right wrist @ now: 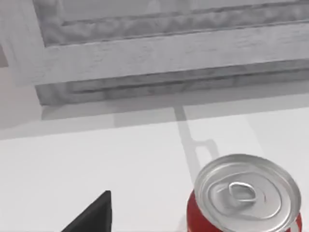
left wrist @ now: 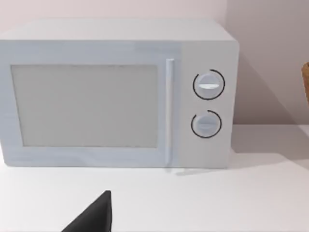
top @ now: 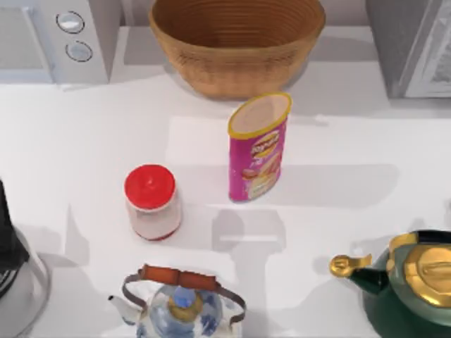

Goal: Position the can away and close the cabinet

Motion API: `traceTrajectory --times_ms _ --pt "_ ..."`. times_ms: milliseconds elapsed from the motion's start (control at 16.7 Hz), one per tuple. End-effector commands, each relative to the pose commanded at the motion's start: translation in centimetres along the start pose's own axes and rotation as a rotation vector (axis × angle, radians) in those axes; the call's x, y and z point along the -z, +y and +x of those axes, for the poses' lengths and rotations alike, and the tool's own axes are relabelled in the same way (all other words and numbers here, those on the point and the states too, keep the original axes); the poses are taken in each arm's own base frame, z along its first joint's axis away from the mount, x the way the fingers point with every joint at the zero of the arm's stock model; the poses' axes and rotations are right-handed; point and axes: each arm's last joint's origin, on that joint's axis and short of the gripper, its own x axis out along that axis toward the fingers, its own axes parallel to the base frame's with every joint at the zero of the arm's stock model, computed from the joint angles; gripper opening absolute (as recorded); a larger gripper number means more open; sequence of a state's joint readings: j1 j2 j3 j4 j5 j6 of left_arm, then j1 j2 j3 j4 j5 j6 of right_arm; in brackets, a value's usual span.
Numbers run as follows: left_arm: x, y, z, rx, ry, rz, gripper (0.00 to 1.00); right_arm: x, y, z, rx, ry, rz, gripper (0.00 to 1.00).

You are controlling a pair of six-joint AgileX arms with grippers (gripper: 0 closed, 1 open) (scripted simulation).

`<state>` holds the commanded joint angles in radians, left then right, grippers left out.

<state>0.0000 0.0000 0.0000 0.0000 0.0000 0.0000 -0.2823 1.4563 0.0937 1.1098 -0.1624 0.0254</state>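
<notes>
A red can [right wrist: 246, 200] with a silver pull-tab top stands on the white table in the right wrist view, close to the camera. Beyond it is the pale grey cabinet [right wrist: 169, 53], whose panelled front faces that camera. In the top view the cabinet [top: 412, 46] sits at the back right corner. I cannot tell whether its door is open. A dark part of my right gripper [right wrist: 94, 217] shows beside the can and apart from it. A dark part of my left gripper [left wrist: 94, 217] shows above bare table in front of the microwave.
A white microwave [top: 53, 39] stands back left and a wicker basket [top: 236, 42] back centre. A pink chips tube [top: 257, 148] and a red-lidded jar [top: 151, 204] stand mid-table. A blue-and-white teapot [top: 180, 303], a green teapot [top: 409, 289] and a black-and-silver object [top: 14, 274] line the front.
</notes>
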Motion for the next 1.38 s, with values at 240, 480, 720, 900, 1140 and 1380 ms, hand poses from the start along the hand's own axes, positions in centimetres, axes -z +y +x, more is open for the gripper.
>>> traceTrajectory --times_ms 240,480,720,900,1140,1380 --pt "0.0 0.0 0.0 0.000 0.000 0.000 1.00 3.4 -1.4 0.4 0.000 0.095 0.033 1.00" --pt "0.0 0.0 0.0 0.000 0.000 0.000 1.00 4.7 -1.9 0.7 -0.043 0.107 -0.002 1.00" --pt "0.0 0.0 0.0 0.000 0.000 0.000 1.00 4.4 -1.9 1.0 -0.086 0.052 -0.071 1.00" --pt "0.0 0.0 0.0 0.000 0.000 0.000 1.00 4.3 -1.9 1.0 -0.089 0.045 -0.078 1.00" --pt "0.0 0.0 0.0 0.000 0.000 0.000 1.00 4.3 -1.9 1.4 -0.089 0.047 -0.077 1.00" --pt "0.0 0.0 0.0 0.000 0.000 0.000 1.00 4.4 -1.8 4.2 -0.089 0.045 -0.078 1.00"
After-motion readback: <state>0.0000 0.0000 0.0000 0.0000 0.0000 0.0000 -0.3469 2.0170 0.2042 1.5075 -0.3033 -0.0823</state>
